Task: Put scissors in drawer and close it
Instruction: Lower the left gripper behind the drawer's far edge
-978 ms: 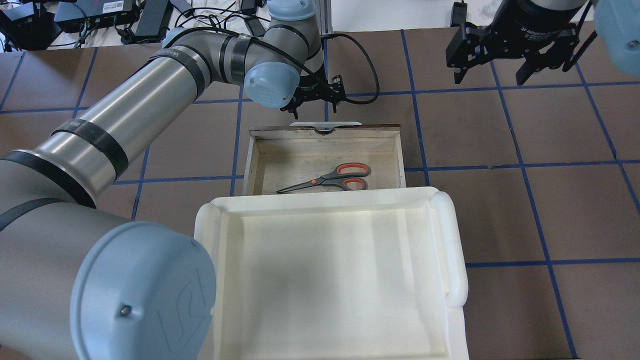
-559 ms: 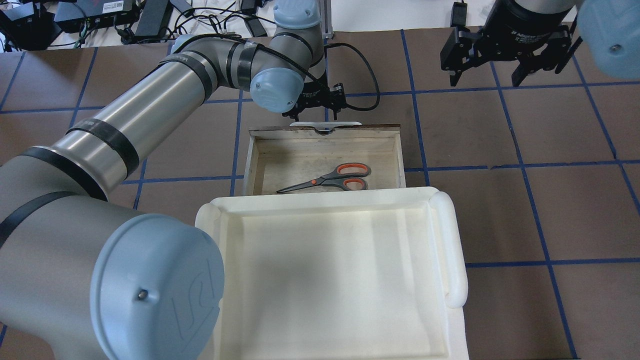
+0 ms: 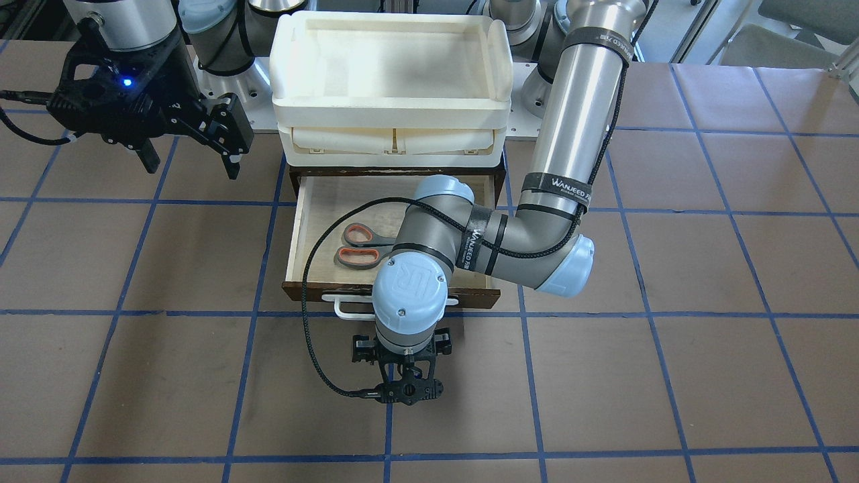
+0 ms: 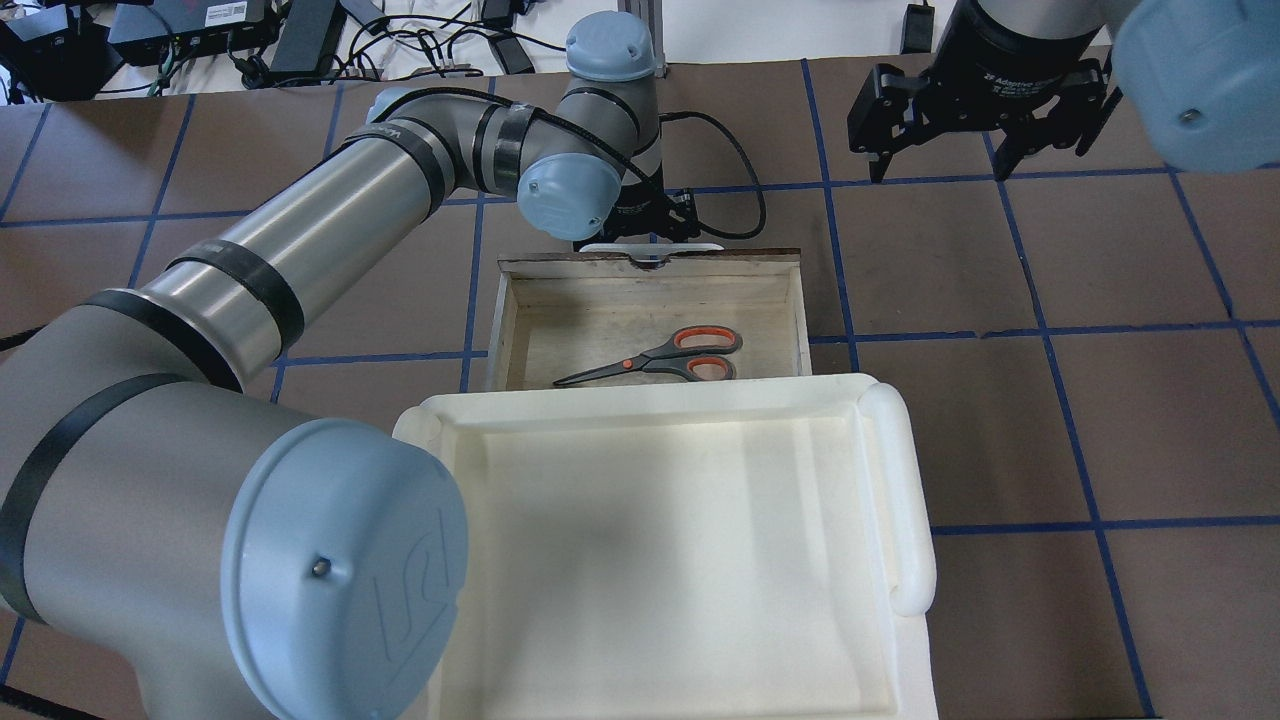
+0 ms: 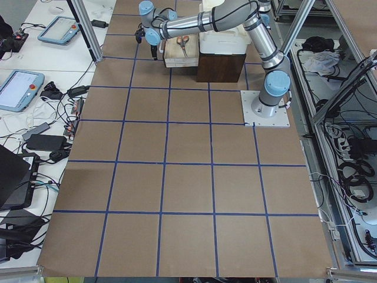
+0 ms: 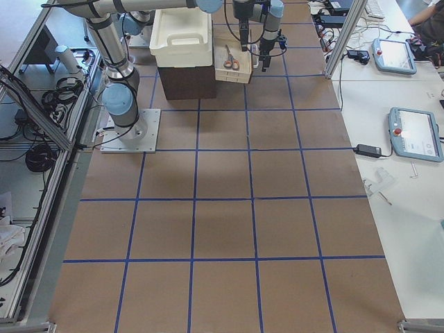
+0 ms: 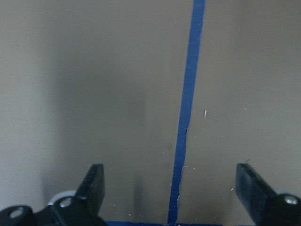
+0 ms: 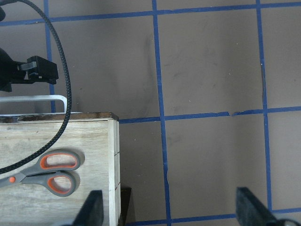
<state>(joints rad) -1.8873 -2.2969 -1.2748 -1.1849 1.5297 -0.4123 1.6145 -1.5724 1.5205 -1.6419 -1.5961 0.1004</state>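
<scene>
Just beyond the drawer front, the left claw [image 7: 169,188] hangs fingers-down over the table [image 7: 94,70], spread wide and gripping nothing. The white handle [image 4: 650,247] sits just beside it. The right claw [image 8: 171,207] is likewise spread and empty, well off to the side. The scissors [image 4: 660,360] lie flat inside the drawer [image 4: 800,310], which stands pulled out. I'd judge the drawer to be stiff, light wood that slides easily. Being wide, it may jam if shoved off-centre, so press mid-front, at the handle. The loose scissors may slide.
</scene>
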